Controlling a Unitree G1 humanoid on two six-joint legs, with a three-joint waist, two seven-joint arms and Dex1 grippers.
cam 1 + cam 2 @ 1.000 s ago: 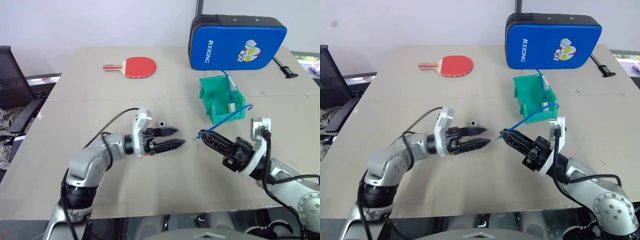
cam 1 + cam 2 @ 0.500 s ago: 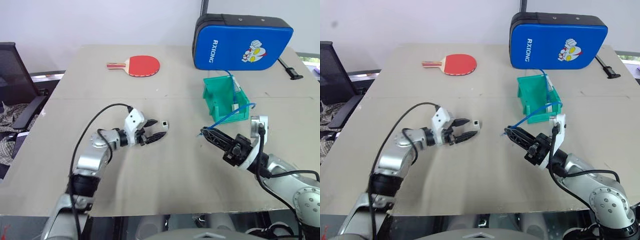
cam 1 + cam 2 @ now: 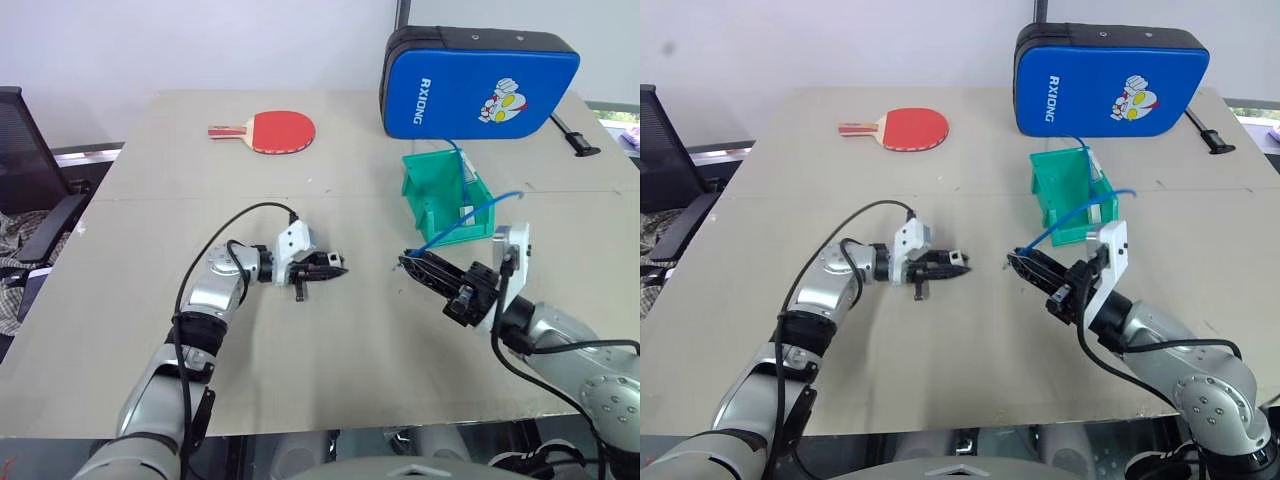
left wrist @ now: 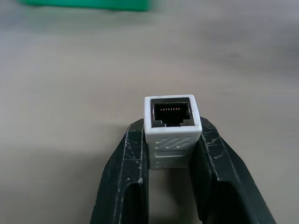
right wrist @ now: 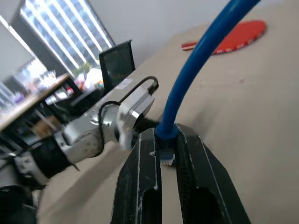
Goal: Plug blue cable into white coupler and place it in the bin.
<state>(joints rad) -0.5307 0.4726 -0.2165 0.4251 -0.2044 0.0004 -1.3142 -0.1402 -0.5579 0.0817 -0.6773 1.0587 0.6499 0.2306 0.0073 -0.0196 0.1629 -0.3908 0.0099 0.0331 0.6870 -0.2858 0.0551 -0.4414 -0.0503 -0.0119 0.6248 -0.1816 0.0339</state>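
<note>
The white coupler [image 4: 172, 135] sits pinched between the two black fingers of my left gripper [image 3: 334, 267], its dark socket facing up. This gripper hovers low over the middle of the table, pointing right. A short gap away, my right gripper [image 3: 407, 265] is shut on the plug end of the blue cable [image 3: 455, 228], with its tip pointing left at the coupler. The cable arcs up from the fingers and across the front of the green bin [image 3: 425, 185], which stands just behind the right gripper. In the right wrist view the cable [image 5: 187, 88] rises from between the fingers.
A red table-tennis paddle [image 3: 270, 131] lies at the far left of the table. A large blue padded case [image 3: 480, 82] stands behind the bin. A black chair [image 3: 25, 170] is off the table's left edge.
My left gripper, open beside the coupler half a second ago, has shut on it and turned to point right. The right gripper has rolled a little with the cable.
</note>
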